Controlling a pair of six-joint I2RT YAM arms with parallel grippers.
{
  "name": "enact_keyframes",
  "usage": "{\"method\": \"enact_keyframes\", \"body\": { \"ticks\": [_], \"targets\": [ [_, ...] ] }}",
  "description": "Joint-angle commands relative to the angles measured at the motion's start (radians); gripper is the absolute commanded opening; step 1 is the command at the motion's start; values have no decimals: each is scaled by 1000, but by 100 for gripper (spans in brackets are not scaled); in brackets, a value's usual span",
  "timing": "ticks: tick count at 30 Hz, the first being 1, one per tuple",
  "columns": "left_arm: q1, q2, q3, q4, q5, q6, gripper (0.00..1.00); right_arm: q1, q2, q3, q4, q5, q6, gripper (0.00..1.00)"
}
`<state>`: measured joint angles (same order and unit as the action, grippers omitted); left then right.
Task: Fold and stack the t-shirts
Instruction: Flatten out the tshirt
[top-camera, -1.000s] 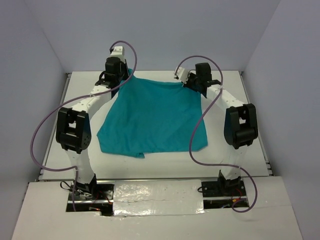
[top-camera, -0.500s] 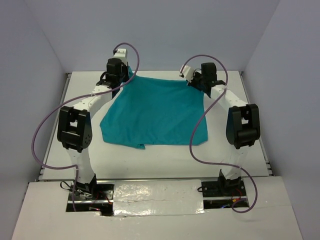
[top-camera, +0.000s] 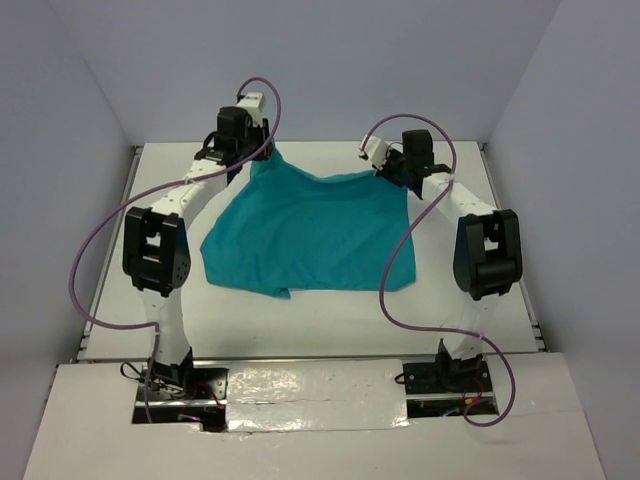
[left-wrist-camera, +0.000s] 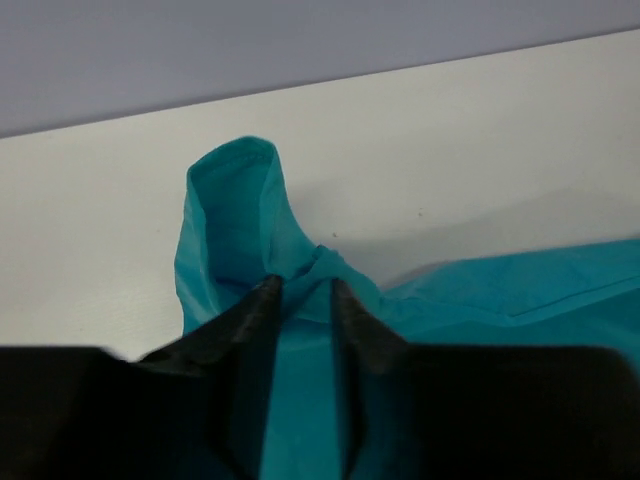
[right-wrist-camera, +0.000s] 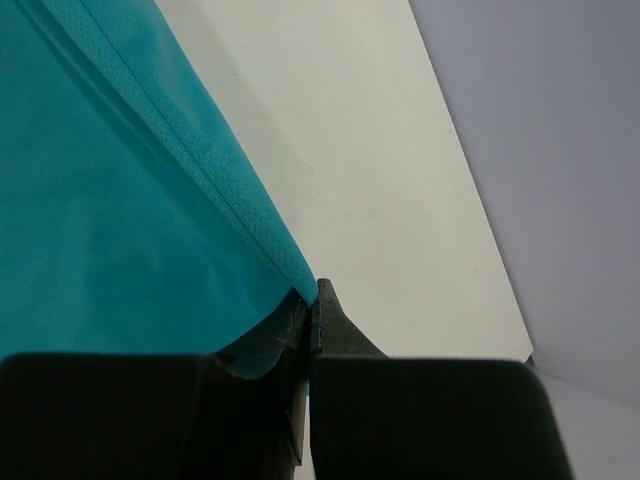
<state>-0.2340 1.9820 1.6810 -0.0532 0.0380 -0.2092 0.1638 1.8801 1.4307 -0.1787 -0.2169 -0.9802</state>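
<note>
The teal t-shirt (top-camera: 310, 230) lies spread over the middle of the white table, its far edge lifted at both corners. My left gripper (top-camera: 262, 157) is opening at the far left corner; in the left wrist view the cloth (left-wrist-camera: 240, 220) bunches up between the black fingers (left-wrist-camera: 255, 320), with a sleeve opening standing above them. My right gripper (top-camera: 397, 172) is shut on the far right corner; in the right wrist view the hemmed edge (right-wrist-camera: 220, 190) runs into the closed jaws. No white tag shows.
The white table (top-camera: 470, 300) ends at a back wall just behind both grippers. Purple cables (top-camera: 400, 270) loop from each arm, the right one hanging over the shirt's right edge. Foil-taped mounts (top-camera: 315, 392) sit at the near edge.
Both grippers have moved slightly to the right with the shirt's far corners, dragging the shirt away from the near edge. The far edge now sags between them and the left corner sits higher.
</note>
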Motion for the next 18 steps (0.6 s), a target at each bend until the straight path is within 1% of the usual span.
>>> {"method": "enact_keyframes", "body": {
  "ticks": [1, 2, 3, 4, 6, 7, 9, 11, 12, 14, 16, 18],
  "targets": [
    [16, 52, 129, -83, 39, -16, 44, -4, -58, -9, 18, 10, 31, 0],
    [37, 67, 188, -105, 55, -28, 50, -4, -56, -9, 16, 16, 43, 0],
    [53, 93, 218, -150, 81, -70, 53, -4, -55, -6, 5, 20, 46, 0],
    [88, 103, 255, -172, 114, -91, 58, -4, -58, -10, 1, 22, 46, 0],
    [123, 98, 237, -168, 178, -153, 69, -6, -68, -41, -1, 21, 38, 0],
    [139, 92, 218, -152, 227, -174, 76, -6, -81, -53, -4, 17, 31, 0],
    [171, 100, 183, -143, 249, -214, 76, -6, -90, -84, -5, 20, 21, 0],
    [183, 132, 215, -201, 270, -222, 75, -6, -98, -98, -10, 27, 17, 0],
    [185, 177, 233, -224, 286, -220, 74, -9, -101, -107, -11, 25, 18, 0],
    [188, 256, 292, -288, 333, -220, 63, -9, -98, -105, -36, 27, 18, 1],
    [188, 300, 339, -316, 361, -223, 56, -9, -98, -111, -42, 27, 15, 1],
    [190, 354, 361, -312, 381, -228, 55, -10, -98, -121, -47, 33, 15, 1]
  ]
}}
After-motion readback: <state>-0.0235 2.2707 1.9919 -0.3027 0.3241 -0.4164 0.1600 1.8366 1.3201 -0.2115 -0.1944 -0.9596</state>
